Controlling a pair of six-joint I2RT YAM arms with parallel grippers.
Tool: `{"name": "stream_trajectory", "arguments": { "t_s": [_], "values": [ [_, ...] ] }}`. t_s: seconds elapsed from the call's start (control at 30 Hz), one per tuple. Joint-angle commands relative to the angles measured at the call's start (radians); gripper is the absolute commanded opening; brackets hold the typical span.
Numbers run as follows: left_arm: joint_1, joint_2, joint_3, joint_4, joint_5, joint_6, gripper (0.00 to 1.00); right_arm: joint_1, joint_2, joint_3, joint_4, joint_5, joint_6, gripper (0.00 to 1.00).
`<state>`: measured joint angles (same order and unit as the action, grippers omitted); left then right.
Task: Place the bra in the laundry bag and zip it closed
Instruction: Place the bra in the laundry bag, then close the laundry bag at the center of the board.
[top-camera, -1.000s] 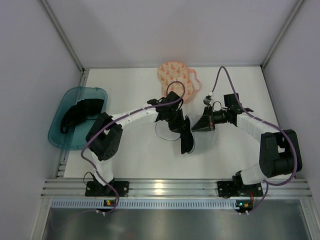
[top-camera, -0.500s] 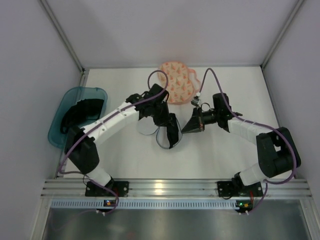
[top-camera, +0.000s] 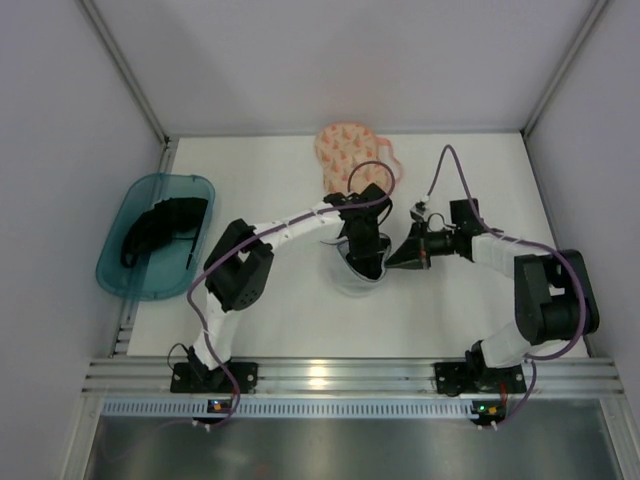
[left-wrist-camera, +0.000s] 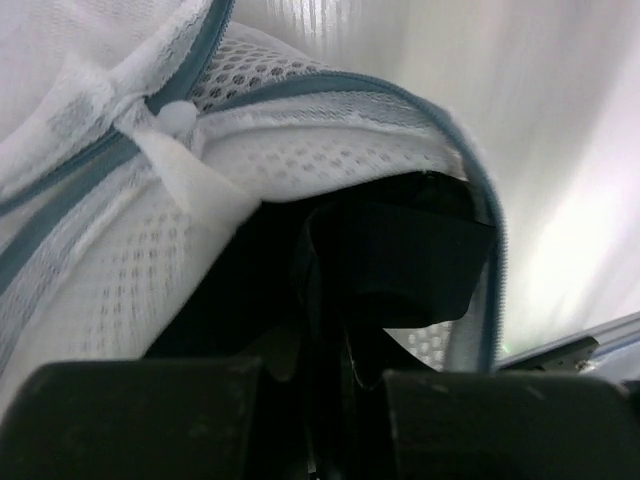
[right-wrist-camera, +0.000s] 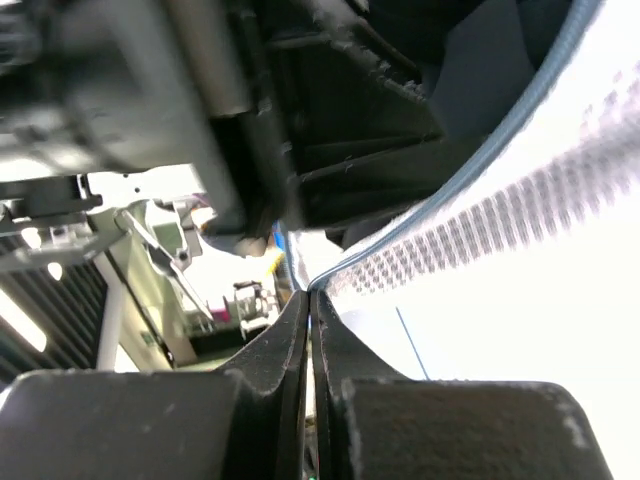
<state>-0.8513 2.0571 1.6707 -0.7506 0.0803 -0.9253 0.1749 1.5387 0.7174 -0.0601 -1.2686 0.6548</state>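
Left pincer reaches down into the open mouth of the laundry bag, its jaws clenched on black fabric of the bra. In the left wrist view one dark moulded cup sits just ahead of the fingers, ringed by white mesh, so the bra is at least partly inside the bag. How much of it is in cannot be told. The bag is a white mesh pouch edged with a blue-grey zip; the zip is undone, and a small white pull tab shows at the upper left of that view. Right pincer comes in from the right side, jaws pressed tight on the bag's rim – in its own wrist view the zip edge runs straight into the closed fingertips. The bag is near the middle of the table, between the two arms. A peach printed pouch lies just behind it, toward the far edge. Well apart at the left, a teal bin holds another dark item.
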Motion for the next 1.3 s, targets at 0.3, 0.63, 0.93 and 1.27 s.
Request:
{"name": "stream_trajectory", "arguments": {
  "t_s": [0.3,0.63,0.93,1.27],
  "values": [
    [-0.069,0.055,-0.065,0.023,-0.137,0.115,0.19,-0.132,-0.023,0.172,-0.662,-0.098,-0.612,0.0],
    [0.009,-0.251,0.001,0.019,-0.107,0.373,0.78,-0.123,-0.031,0.175,-0.791,-0.058,-0.797,0.0],
    [0.119,-0.438,-0.179,0.048,0.029,0.375,0.84,-0.042,-0.034,0.198,-0.802,-0.035,-0.82,0.0],
    [0.549,-0.666,-0.721,0.059,0.212,0.301,0.72,-0.029,-0.066,0.18,-0.816,0.029,-0.844,0.0]
  ]
}}
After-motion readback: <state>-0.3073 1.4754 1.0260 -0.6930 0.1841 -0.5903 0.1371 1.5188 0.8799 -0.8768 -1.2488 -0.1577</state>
